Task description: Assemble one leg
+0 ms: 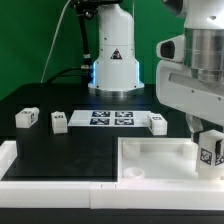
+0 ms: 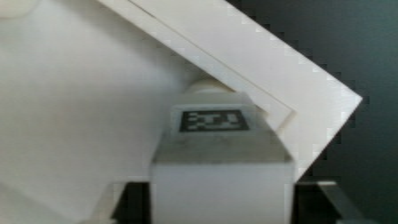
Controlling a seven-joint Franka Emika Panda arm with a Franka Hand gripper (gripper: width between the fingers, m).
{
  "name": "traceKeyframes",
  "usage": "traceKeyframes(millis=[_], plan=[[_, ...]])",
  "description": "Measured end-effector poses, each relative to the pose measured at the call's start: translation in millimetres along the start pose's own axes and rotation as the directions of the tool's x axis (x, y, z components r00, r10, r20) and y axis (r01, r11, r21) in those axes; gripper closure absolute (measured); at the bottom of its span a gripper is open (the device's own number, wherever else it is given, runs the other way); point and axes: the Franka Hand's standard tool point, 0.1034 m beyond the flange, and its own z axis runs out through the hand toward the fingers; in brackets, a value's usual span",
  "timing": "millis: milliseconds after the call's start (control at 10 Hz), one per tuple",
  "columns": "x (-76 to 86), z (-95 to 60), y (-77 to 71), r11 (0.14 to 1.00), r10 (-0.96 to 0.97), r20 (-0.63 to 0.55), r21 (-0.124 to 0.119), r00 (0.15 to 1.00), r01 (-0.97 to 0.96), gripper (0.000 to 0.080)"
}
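Note:
My gripper [image 1: 205, 138] is opening around a white leg [image 1: 210, 152], whose marker tag faces the camera, at the exterior view's right. The leg is over the right end of the large white tray-like piece [image 1: 150, 162], at or just above its surface. In the wrist view the leg [image 2: 217, 165] stands between my dark fingers [image 2: 132, 205], its tag toward the tray's corner [image 2: 267, 80]. A rounded socket bump shows just past the leg's end. Three more legs lie on the black table: two at the left [image 1: 27, 118] [image 1: 59, 122] and one near the middle [image 1: 158, 122].
The marker board [image 1: 110, 118] lies flat on the table between the loose legs. The robot's base [image 1: 112, 65] stands behind it. A white raised rim [image 1: 40, 168] runs along the table's front edge.

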Motion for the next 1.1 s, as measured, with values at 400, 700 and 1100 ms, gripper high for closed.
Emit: traceKeyframes(millis=[400, 700, 1100], plan=[[-0.5, 2.4, 1.6, 0.960, -0.280, 0.003, -0.003, 0.960, 0.280, 0.0156], [-5.9, 0.2, 2.1, 0.760, -0.650, -0.004, 0.005, 0.760, 0.650, 0.0151], [-10.8, -0.7, 0.2, 0.309, -0.951, -0.002, -0.015, 0.309, 0.951, 0.0151]])
